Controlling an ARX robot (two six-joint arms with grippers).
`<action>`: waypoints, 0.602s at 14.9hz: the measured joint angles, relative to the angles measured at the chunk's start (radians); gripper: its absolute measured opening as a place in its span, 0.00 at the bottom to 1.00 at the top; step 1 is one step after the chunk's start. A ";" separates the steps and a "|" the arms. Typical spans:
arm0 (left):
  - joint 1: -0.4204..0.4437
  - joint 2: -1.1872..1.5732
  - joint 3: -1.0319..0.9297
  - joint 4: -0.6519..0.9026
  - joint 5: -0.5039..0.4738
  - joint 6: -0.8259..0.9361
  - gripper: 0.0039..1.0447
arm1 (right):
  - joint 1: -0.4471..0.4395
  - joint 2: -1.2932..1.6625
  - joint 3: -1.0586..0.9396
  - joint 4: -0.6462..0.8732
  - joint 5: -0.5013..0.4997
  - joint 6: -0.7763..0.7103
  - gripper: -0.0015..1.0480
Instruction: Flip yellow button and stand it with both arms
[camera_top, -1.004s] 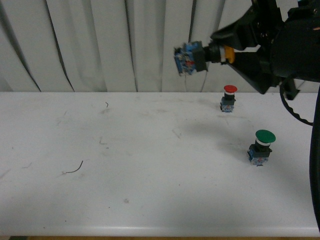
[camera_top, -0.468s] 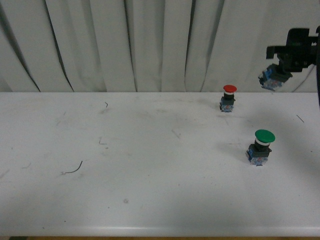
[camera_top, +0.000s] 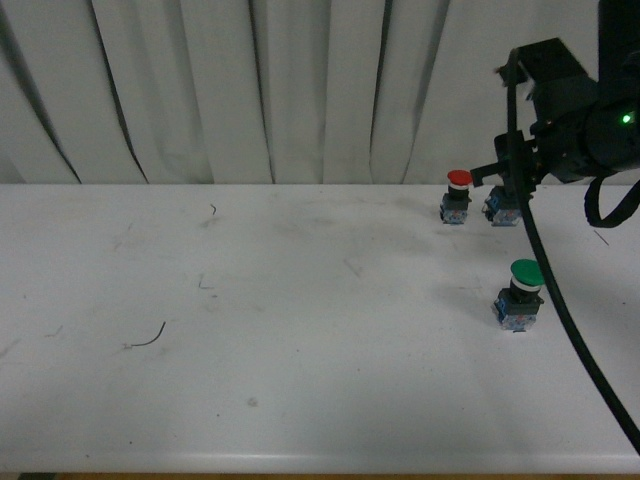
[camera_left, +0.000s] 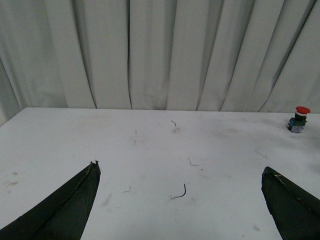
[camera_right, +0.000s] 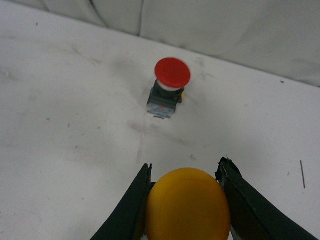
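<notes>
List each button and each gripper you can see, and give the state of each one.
Yellow button: clamped in the right gripper, cap up, base low by the table.
Red button: standing upright on the table, not held.
Green button: standing upright on the table, not held.
Right gripper: shut on the yellow button.
Left gripper: open, holding nothing.

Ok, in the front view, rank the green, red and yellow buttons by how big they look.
1. Green button: largest, though it is also nearest the camera.
2. Red button and yellow button: can't rank, since only the yellow one's base shows below the right gripper.
</notes>
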 joint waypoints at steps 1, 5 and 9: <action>0.000 0.000 0.000 0.000 0.000 0.000 0.94 | 0.010 0.022 0.023 -0.036 0.000 -0.022 0.34; 0.000 0.000 0.000 0.000 0.000 0.000 0.94 | 0.016 0.099 0.126 -0.105 0.031 -0.074 0.34; 0.000 0.000 0.000 0.000 0.000 0.000 0.94 | 0.016 0.167 0.182 -0.135 0.092 -0.065 0.34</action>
